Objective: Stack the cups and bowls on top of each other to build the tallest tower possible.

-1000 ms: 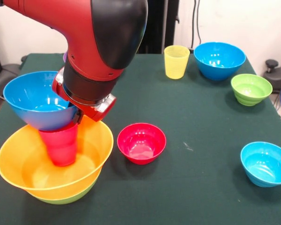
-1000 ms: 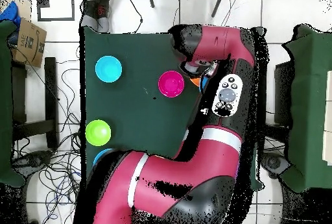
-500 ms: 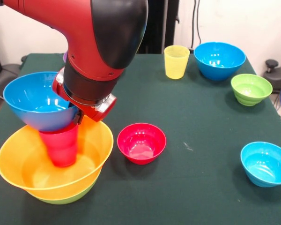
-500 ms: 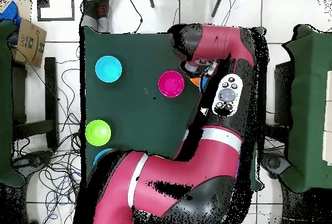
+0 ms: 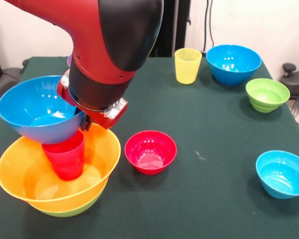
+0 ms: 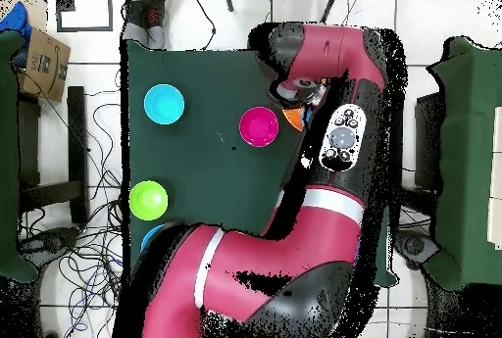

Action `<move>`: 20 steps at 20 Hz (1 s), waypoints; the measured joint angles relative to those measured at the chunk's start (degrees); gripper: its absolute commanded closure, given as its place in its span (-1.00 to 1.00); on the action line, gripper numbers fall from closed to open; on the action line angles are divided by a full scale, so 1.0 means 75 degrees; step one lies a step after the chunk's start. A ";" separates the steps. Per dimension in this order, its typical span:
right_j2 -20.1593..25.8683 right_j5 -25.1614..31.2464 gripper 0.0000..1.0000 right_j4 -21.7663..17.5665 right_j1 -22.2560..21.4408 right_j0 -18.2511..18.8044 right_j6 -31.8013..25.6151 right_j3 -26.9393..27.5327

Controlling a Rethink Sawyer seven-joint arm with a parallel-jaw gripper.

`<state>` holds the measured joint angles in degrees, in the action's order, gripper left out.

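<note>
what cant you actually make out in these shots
- Gripper: front view, partly hidden behind the arm's wrist and the blue bowl; shut on the bowl's rim.
- Tower: overhead view, the arm covers it; only slivers of the orange and blue bowls show.
- Lime-green bowl: front view, only its underside edge shows.

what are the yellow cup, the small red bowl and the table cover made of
Yellow cup: looks like thin translucent plastic, since light glows through its wall.
Small red bowl: likely hard glossy plastic, with bright highlights inside it.
Table cover: seems a matte dark green cloth or felt, no shine, a few pale specks; the exact fabric cannot be told.
</note>
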<state>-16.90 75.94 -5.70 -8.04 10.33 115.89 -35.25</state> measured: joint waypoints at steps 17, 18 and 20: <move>-0.0038 0.1589 1.00 0.0256 0.0505 0.0005 0.0000 0.1513; -0.0038 0.1571 1.00 0.0256 0.0511 0.0004 0.0000 0.1510; -0.0038 0.1418 1.00 0.0256 0.0510 0.0005 0.0000 0.1437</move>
<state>-17.19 86.57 -3.78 -4.22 10.37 115.89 -24.48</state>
